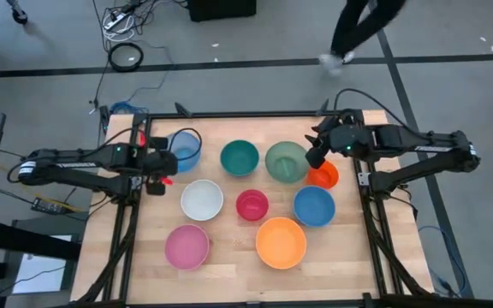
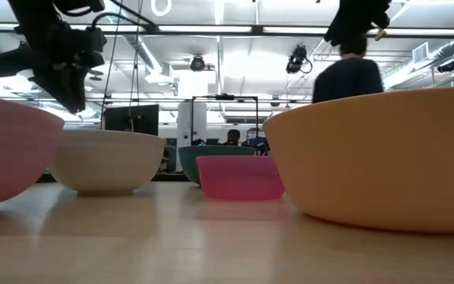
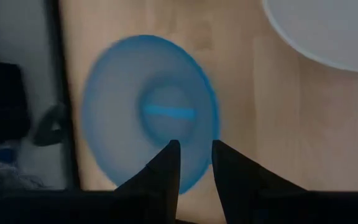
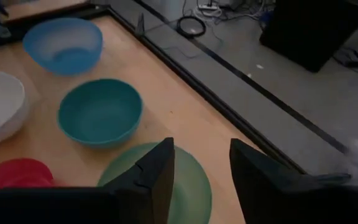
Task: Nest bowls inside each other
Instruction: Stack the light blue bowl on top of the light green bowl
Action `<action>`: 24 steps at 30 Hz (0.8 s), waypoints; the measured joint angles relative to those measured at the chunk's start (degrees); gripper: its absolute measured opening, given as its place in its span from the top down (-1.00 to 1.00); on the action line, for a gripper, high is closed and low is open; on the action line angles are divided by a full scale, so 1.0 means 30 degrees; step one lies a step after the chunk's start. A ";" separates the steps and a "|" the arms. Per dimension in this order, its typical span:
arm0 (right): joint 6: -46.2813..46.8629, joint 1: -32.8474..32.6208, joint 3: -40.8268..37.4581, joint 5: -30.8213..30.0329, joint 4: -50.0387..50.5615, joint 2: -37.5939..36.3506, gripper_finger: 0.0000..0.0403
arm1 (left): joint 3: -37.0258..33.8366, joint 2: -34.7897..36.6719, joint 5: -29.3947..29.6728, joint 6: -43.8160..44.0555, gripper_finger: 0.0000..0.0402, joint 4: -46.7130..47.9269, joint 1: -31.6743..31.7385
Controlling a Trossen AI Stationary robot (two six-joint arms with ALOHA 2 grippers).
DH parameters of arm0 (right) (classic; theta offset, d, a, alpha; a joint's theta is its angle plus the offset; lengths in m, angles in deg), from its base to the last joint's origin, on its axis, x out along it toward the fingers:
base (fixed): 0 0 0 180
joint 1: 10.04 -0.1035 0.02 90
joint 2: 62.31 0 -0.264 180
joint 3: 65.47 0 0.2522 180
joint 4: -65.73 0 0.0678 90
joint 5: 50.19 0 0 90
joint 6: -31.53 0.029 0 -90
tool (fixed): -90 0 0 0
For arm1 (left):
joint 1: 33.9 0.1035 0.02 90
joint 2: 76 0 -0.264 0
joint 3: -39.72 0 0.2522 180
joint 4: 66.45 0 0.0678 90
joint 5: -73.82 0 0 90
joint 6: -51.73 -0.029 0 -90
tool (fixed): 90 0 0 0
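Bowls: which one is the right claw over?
The green bowl, at the far row's right end beside the teal bowl; the right claw hangs at its rim.

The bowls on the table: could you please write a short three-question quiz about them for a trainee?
1. True or false: the red bowl stands between the white bowl and the blue bowl.
2. Which bowl lies nearest the left gripper? A pink, B light blue bowl, C large orange.
3. How many bowls are on the table?
Key: 1 true; 2 B; 3 nine.
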 joint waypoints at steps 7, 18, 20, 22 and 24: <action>0.0148 -0.0399 0.0000 0.0577 -0.0006 -0.0237 0.15 | -0.1750 -0.0610 -0.1151 0.0459 0.50 -0.1199 0.1297; 0.0199 -0.0497 -0.0007 0.0674 -0.0013 -0.0189 0.10 | -0.2590 -0.2170 -0.1108 -0.0643 0.50 -0.2772 0.2757; 0.0199 -0.0494 -0.0010 0.0691 -0.0045 -0.0183 0.10 | -0.2583 -0.2688 -0.1351 -0.0662 0.50 -0.2872 0.2961; 0.0202 -0.0497 -0.0015 0.0729 -0.0039 -0.0182 0.10 | -0.2598 -0.3304 -0.1662 -0.0728 0.50 -0.2859 0.3088; 0.0399 -0.0490 -0.0015 0.0856 0.0051 -0.0182 0.09 | -0.2585 -0.3938 -0.1742 -0.0751 0.50 -0.2905 0.3114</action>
